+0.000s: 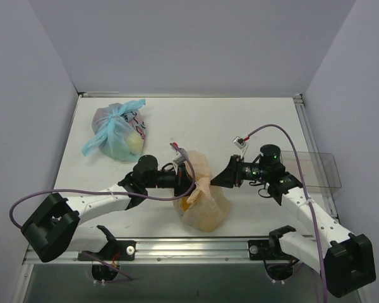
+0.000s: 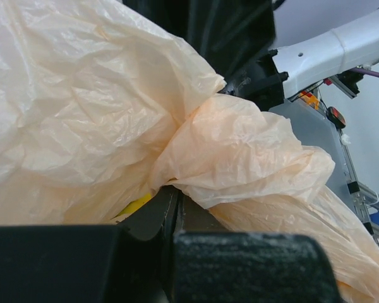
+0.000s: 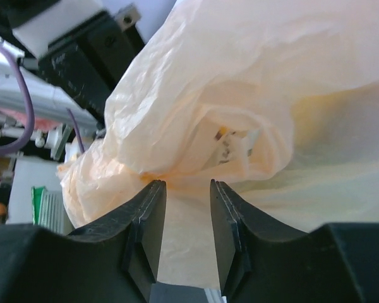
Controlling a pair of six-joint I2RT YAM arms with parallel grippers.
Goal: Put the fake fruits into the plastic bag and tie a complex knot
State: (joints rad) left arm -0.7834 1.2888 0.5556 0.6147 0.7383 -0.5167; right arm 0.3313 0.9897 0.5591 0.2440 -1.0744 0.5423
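The peach-orange plastic bag [image 1: 205,205] sits at the table's near middle, its top gathered into a crumpled bunch [image 2: 240,145]. I cannot tell whether that bunch is a tied knot. Something yellow, one of the fake fruits [image 2: 136,205], shows through the film, and an orange-yellow patch [image 1: 186,203] shows low on the bag's left side. My left gripper [image 2: 177,192] is shut on a fold of the bag's upper part [image 1: 191,177]. My right gripper [image 3: 187,184] comes in from the right [image 1: 216,181], open with a narrow gap. Its fingertips [image 3: 153,189] stand against the bag's folds.
A clear bag with light-blue tied handles [image 1: 117,132] holding a yellow-green fruit lies at the back left. A clear plastic box [image 1: 316,170] stands at the table's right edge. White walls close the back and sides. A metal rail [image 1: 196,243] runs along the near edge.
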